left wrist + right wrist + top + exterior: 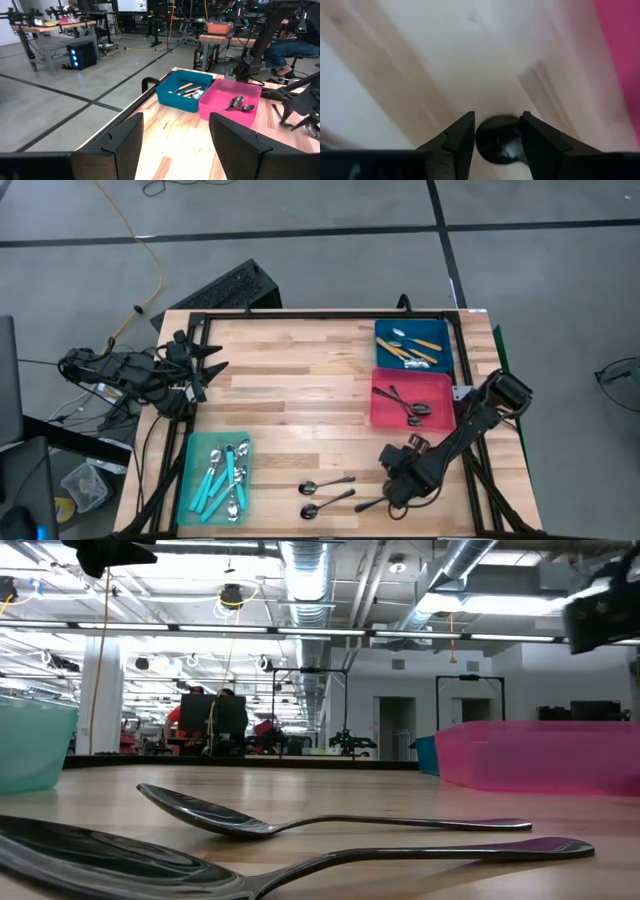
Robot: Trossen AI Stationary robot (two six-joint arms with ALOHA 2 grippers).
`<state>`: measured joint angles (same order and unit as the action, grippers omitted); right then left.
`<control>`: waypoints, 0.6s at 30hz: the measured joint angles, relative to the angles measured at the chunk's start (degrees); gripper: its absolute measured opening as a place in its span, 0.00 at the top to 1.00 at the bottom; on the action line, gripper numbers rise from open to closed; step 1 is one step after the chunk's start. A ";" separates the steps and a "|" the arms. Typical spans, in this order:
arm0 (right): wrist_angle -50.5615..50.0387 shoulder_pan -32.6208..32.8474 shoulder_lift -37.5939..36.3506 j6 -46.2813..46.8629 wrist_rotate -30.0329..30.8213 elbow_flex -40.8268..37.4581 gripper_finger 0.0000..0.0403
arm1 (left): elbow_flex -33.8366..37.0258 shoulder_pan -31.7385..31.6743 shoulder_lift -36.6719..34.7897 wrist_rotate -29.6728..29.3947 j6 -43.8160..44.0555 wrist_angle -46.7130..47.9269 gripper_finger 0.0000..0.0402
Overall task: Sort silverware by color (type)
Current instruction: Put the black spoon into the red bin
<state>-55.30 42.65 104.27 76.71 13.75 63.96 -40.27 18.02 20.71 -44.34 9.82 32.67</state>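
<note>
A dark spoon bowl (pixel 496 139) is seen between the two fingers (pixel 457 137) of the right gripper (pixel 392 498), which is lowered to the wooden table (pixel 300 380) near its front edge, just beside the pink bin (pixel 412 398); the handle of that dark spoon (pixel 368 504) is seen projecting from the gripper. Two more dark spoons (pixel 327 491) are laid side by side on the bare wood nearby. Dark spoons are held in the pink bin, orange-handled spoons (pixel 412 348) in the blue bin (pixel 412 344) behind it, and teal-handled spoons (pixel 224 478) in the teal bin (pixel 215 477) at the front left. The left gripper (pixel 205 365) is parked at the table's back left edge, its fingers (pixel 122 145) spread wide around nothing.
</note>
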 joint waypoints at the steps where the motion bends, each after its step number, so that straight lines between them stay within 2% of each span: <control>1: -1.13 0.36 0.00 1.29 -0.03 0.00 0.56 | 0.00 0.00 0.00 0.00 0.00 0.00 0.47; 18: -15.14 4.91 -0.04 15.43 -4.18 0.00 0.59 | 0.00 0.00 0.00 0.00 0.00 0.00 0.47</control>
<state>-70.45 47.57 104.22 92.14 9.57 63.96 -40.27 18.02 20.71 -44.34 9.82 32.67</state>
